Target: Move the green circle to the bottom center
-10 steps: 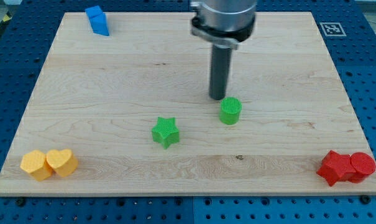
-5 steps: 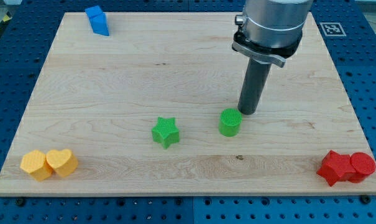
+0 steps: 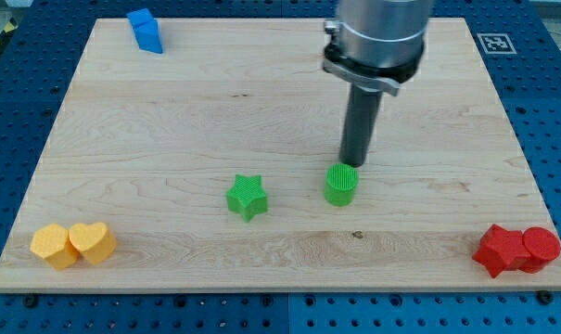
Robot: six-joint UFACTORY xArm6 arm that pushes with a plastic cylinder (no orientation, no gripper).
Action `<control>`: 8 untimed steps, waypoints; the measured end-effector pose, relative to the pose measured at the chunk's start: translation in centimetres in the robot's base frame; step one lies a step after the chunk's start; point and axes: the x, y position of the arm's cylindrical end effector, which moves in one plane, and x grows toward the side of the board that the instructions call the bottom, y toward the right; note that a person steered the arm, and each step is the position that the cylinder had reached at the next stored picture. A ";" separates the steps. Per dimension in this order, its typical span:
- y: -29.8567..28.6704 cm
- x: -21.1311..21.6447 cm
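Note:
The green circle (image 3: 340,185) stands on the wooden board (image 3: 169,111), a little right of the middle and below it. My tip (image 3: 353,165) is just above the circle's upper right edge, touching it or nearly so. The dark rod rises from there to the grey arm at the view's top.
A green star (image 3: 247,197) lies left of the circle. A yellow hexagon (image 3: 54,246) and a yellow heart (image 3: 93,242) touch at the bottom left. A red block (image 3: 501,250) and a red circle (image 3: 541,247) touch at the bottom right. A blue block (image 3: 146,29) is at the top left.
My tip swung from above the circle out to its upper right, then back left to its top edge. The green circle slid slightly down and to the left.

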 end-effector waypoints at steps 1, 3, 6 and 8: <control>1.3 1.7; -1.2 2.5; -6.6 6.6; -5.1 3.8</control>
